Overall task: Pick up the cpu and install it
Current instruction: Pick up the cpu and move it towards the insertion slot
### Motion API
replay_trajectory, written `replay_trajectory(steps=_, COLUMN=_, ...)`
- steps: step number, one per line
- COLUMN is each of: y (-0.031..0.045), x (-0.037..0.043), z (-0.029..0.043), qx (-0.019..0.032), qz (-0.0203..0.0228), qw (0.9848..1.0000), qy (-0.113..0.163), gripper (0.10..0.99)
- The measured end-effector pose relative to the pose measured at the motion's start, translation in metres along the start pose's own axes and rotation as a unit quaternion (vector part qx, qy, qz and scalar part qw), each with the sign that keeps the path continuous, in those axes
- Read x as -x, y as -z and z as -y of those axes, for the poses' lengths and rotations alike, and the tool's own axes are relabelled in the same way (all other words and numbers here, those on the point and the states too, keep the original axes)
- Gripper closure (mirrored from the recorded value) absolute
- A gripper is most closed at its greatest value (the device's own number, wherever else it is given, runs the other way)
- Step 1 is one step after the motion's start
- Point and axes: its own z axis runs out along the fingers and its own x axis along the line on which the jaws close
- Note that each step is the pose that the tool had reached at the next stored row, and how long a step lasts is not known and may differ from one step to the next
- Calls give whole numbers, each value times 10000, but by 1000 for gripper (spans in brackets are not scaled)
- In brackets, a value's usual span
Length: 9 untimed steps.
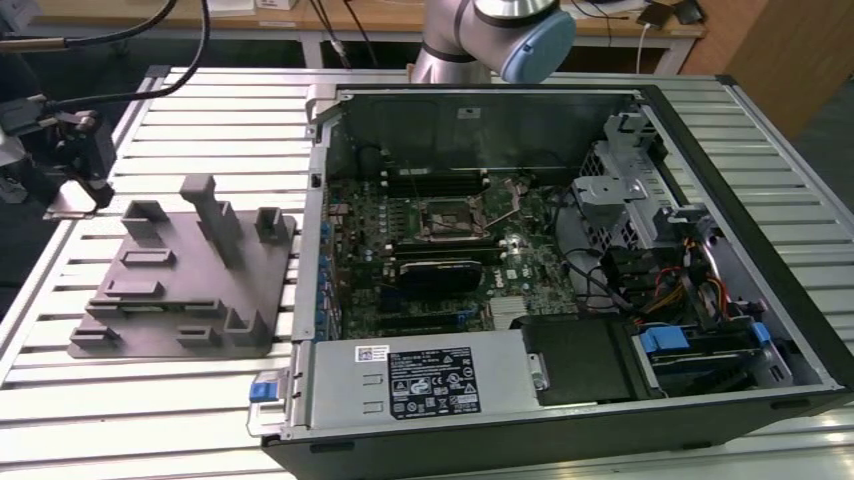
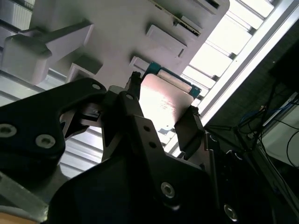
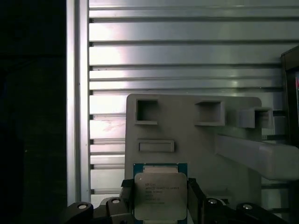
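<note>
The cpu (image 3: pixel 160 196) is a flat square chip with a silver top and a green rim. It sits between the two black fingers of my gripper (image 3: pixel 160 199), which press on its two opposite edges. In the second wrist view the cpu (image 2: pixel 166 100) is in the same grip of the gripper (image 2: pixel 163 109), over the grey fixture plate (image 2: pixel 117 28). In the exterior view the gripper (image 1: pixel 78 185) is at the far left, by the plate's (image 1: pixel 174 300) left end. The black motherboard socket (image 1: pixel 447 215) lies in the open computer case, far from the gripper.
The open computer case (image 1: pixel 747 180) takes up the exterior view's right, with drive cages and cables inside. Upright posts (image 1: pixel 214 215) rise from the fixture plate. The slatted aluminium table (image 3: pixel 187 51) runs under everything, and its edge (image 3: pixel 77 116) is close to the plate.
</note>
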Motion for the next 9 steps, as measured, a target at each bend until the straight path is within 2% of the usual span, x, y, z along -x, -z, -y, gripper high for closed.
replay_trajectory(steps=9, y=192, x=4, z=-8, qx=0, qz=-1, qw=10000, qy=0, gripper=545)
